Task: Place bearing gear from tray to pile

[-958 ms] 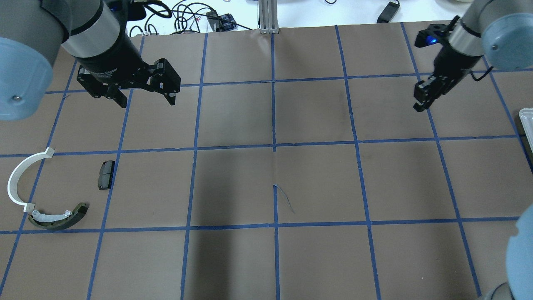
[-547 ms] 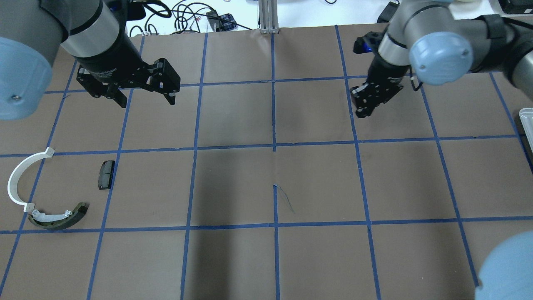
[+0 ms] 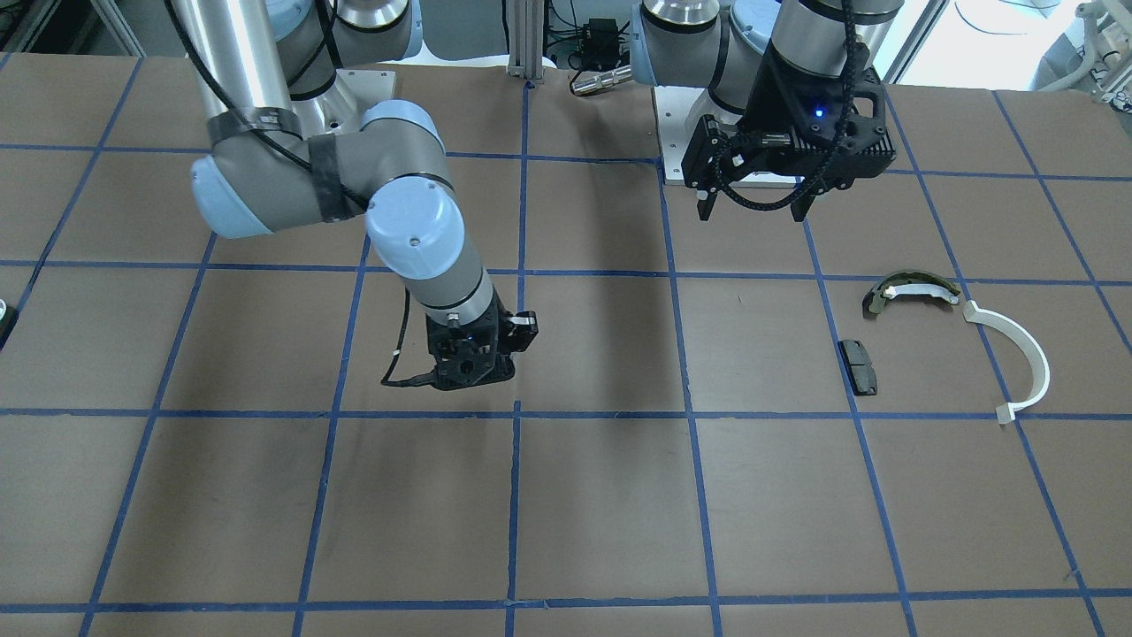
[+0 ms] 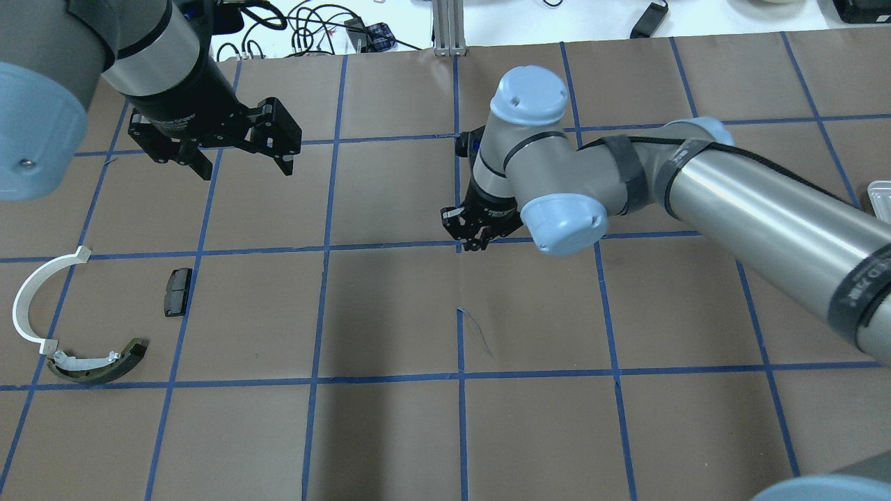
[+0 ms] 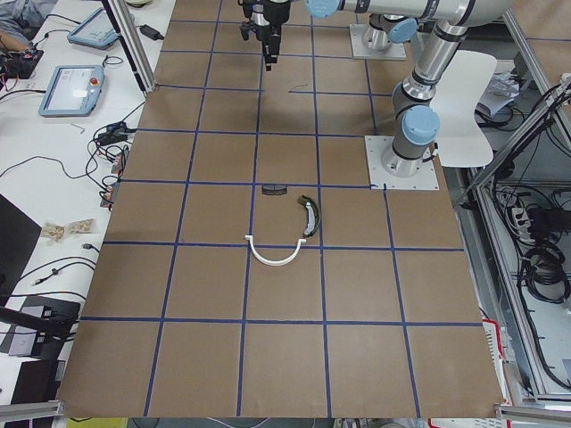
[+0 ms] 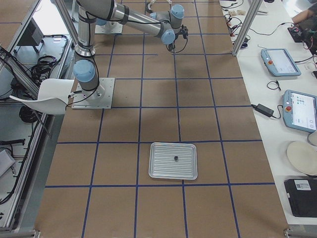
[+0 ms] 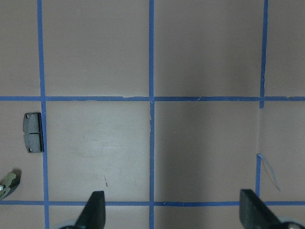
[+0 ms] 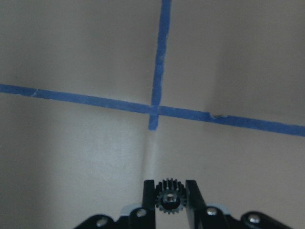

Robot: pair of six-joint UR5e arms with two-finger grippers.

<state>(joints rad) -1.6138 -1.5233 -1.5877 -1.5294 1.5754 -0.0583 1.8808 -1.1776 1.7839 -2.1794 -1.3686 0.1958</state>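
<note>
Bearing gear (image 8: pixel 167 202) at bottom centre of right wrist view, pinched by teeth between right gripper (image 4: pixel 475 243) fingers, which are closed down to gear width. Gripper sits by blue tape crossing near middle of overhead frame. Left gripper (image 4: pixel 248 170) in upper left of overhead frame, fingers spread wide, holding nothing. Pile in lower left, well apart from gear: white arc (image 4: pixel 17 309), brake shoe (image 4: pixel 115 367), black pad (image 4: pixel 177 292). Tray (image 6: pixel 163 168) in lower middle of right-side view.
</note>
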